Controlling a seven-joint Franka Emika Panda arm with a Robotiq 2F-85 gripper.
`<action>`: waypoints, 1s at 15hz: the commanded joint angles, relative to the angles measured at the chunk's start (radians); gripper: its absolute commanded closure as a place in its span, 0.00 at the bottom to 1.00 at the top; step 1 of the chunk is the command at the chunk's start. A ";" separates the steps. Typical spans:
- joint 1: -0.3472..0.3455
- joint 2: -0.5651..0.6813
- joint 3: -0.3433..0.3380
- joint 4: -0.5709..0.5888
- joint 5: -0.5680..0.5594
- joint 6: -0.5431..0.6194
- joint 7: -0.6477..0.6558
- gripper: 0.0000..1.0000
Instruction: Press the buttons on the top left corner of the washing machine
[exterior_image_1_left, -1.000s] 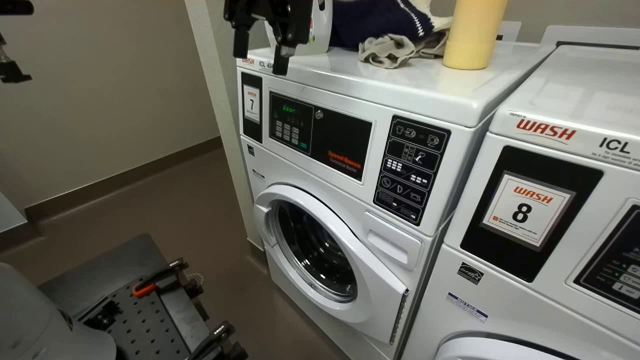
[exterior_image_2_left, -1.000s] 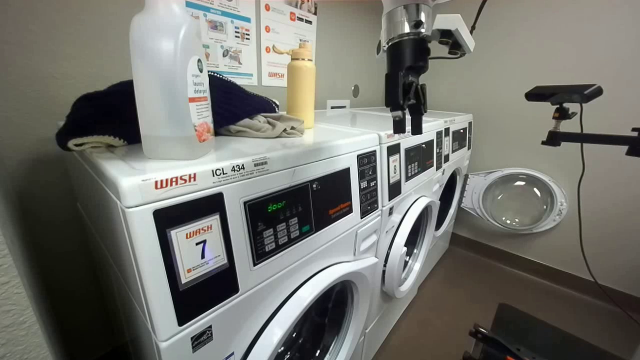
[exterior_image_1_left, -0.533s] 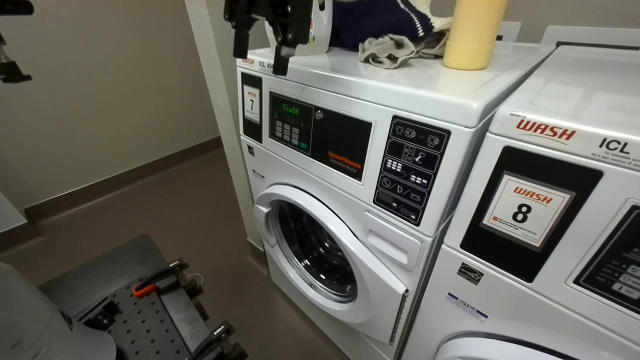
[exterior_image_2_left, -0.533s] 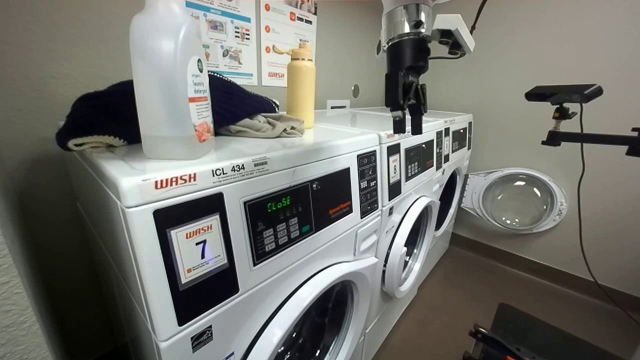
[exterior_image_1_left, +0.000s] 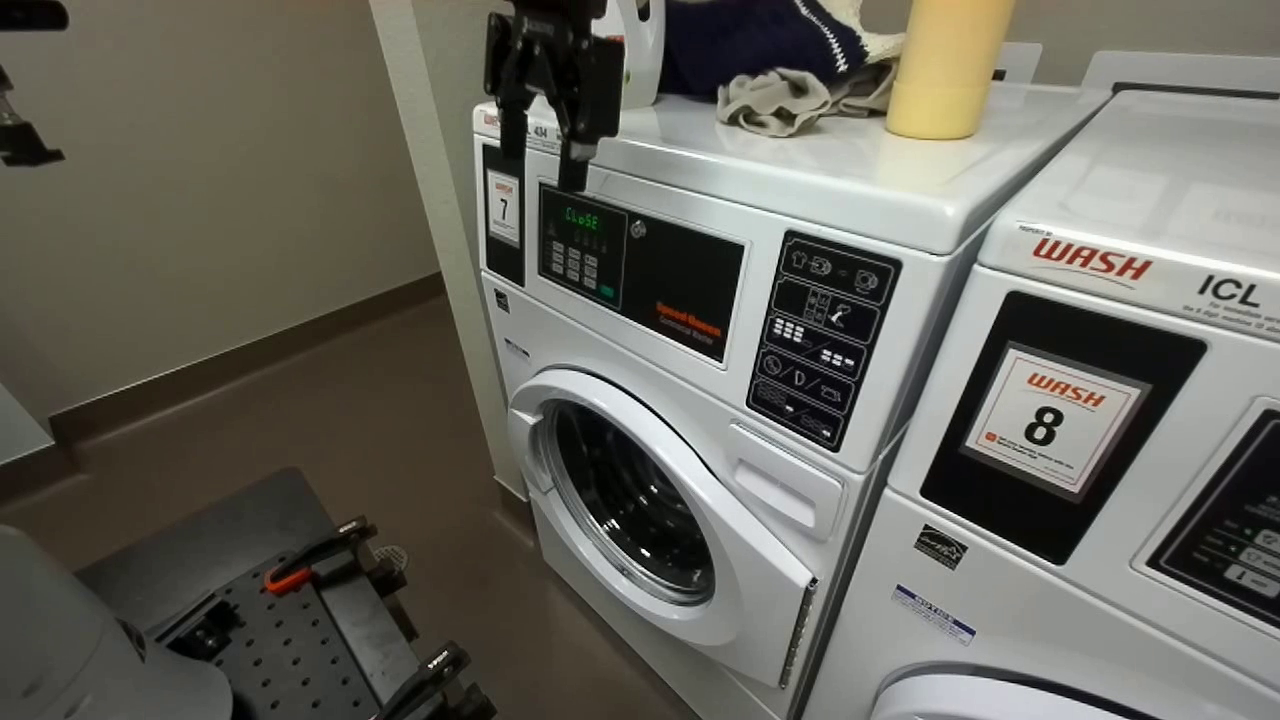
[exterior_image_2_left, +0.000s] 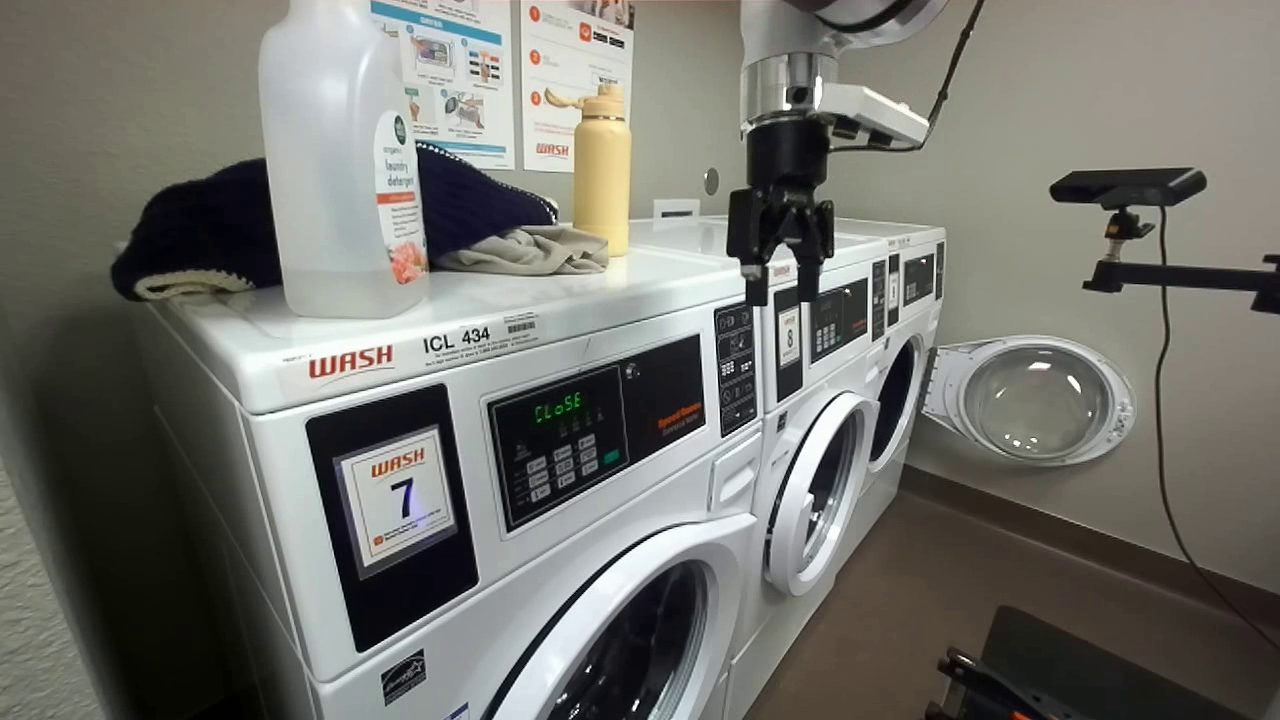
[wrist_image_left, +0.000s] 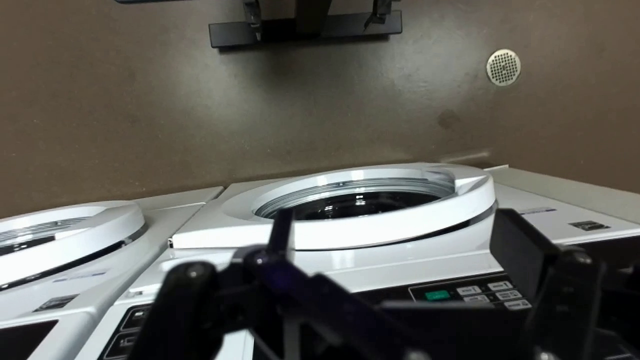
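Gripper (exterior_image_2_left: 783, 294) spread; buttons (exterior_image_2_left: 563, 467) below, apart

Arm (exterior_image_2_left: 785, 28) is white; collar (exterior_image_2_left: 778, 88) silver; gripper (exterior_image_2_left: 783, 290) black.

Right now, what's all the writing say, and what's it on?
"WASH", "ICL 434": washing machine
"WASH", "7": its sticker
"CLoSE": its display
"Speed Queen", "Commercial Washer": dark panel
"WASH", "ICL": next machine
"WASH", "8": that machine's sticker
"organic laundry detergent": jug
"DRYER": blue-striped poster
"1", "2", "3", "WASH": other poster
Too small: labels on buttons, other print.
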 joint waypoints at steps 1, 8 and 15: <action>-0.005 -0.018 0.041 -0.109 0.051 0.132 0.101 0.00; 0.005 -0.023 0.105 -0.273 0.099 0.424 0.237 0.00; 0.044 0.019 0.157 -0.404 0.180 0.787 0.297 0.00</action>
